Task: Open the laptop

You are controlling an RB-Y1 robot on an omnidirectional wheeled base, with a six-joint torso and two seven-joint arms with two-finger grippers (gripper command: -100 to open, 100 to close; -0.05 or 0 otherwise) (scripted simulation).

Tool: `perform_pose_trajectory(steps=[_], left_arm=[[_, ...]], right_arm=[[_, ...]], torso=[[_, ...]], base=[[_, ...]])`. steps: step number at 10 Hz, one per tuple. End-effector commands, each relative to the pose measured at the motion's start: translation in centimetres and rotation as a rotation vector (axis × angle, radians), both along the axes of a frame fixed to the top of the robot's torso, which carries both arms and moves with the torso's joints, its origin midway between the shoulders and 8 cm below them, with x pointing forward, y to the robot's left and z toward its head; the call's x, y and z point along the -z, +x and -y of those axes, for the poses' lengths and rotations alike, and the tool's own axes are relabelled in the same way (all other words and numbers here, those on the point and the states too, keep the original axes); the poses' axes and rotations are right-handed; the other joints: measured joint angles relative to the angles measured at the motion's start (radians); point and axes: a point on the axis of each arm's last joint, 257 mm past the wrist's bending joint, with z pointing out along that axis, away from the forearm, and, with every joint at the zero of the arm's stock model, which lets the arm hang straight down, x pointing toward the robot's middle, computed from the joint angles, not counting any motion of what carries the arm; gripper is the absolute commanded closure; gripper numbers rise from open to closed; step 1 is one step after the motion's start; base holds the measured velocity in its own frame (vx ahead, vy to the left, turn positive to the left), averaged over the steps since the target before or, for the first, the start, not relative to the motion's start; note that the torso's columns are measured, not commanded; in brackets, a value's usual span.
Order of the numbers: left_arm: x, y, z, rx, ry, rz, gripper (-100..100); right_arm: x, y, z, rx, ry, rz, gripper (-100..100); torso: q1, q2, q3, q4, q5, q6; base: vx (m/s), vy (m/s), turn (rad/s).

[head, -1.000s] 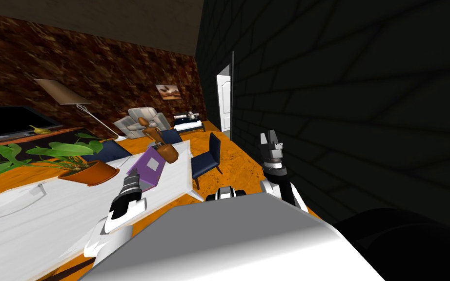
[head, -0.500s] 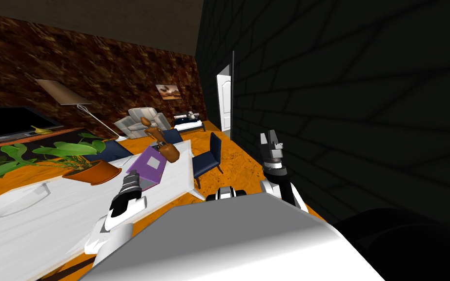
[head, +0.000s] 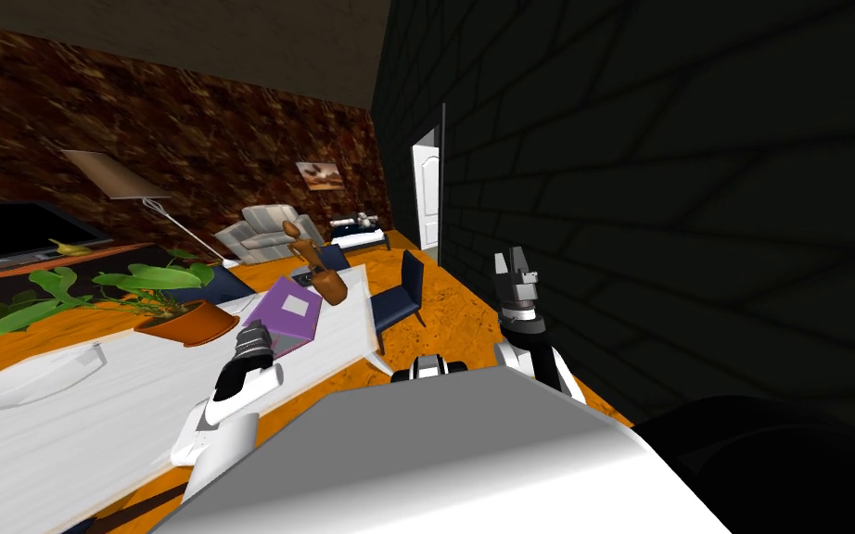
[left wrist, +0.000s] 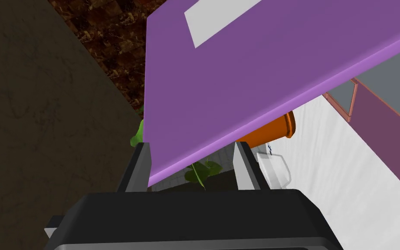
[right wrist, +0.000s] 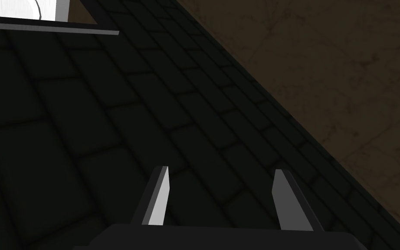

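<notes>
Left end effector (left wrist: pixel 191 146) at laptop (head: pixel 288 312) (lid (left wrist: pixel 260 78) tilted, free edge facing it).

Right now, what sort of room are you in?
Probably a living room: an armchair, a television and a floor lamp stand beyond the white table bearing the purple laptop.

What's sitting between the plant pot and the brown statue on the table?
The purple laptop, lid partly up, lies between the pot and the statue on the white table, as the head view shows.
</notes>
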Motion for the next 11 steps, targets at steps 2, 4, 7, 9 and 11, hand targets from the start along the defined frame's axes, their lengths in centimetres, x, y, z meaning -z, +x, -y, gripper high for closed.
perform_pose_trajectory(steps=[2, 4, 7, 9, 11], left_arm=[[0.8, 1.2, 0.3, -0.005, -0.145, 0.051, 100], [1.7, 1.5, 0.9, -0.007, -0.2, 0.073, 100], [3.1, 2.5, 2.1, -0.006, -0.314, 0.124, 100], [4.3, 3.5, 3.3, -0.004, -0.428, 0.175, 100], [5.2, 4.2, 4.3, -0.003, -0.505, 0.207, 100]], right_arm=[[0.0, 0.0, 0.0, 0.0, 0.0, 0.0, 0], [0.0, 0.0, 0.0, 0.0, 0.0, 0.0, 0], [0.0, 0.0, 0.0, 0.0, 0.0, 0.0, 0], [0.0, 0.0, 0.0, 0.0, 0.0, 0.0, 0], [0.0, 0.0, 0.0, 0.0, 0.0, 0.0, 0]], torso=[[-0.002, 0.001, 0.001, 0.001, -0.002, 0.0], [-0.006, -0.001, -0.001, 0.002, -0.005, 0.0], [0.001, 0.001, 0.001, 0.003, -0.003, 0.0], [0.0, 0.001, 0.001, 0.002, -0.003, 0.0], [-0.002, 0.002, 0.001, 0.002, -0.004, -0.001]], base=[[-0.076, 0.079, -0.023], [-0.041, 0.051, 0.004], [-0.066, 0.129, -0.009], [-0.094, 0.146, 0.003], [-0.077, 0.117, -0.005]])
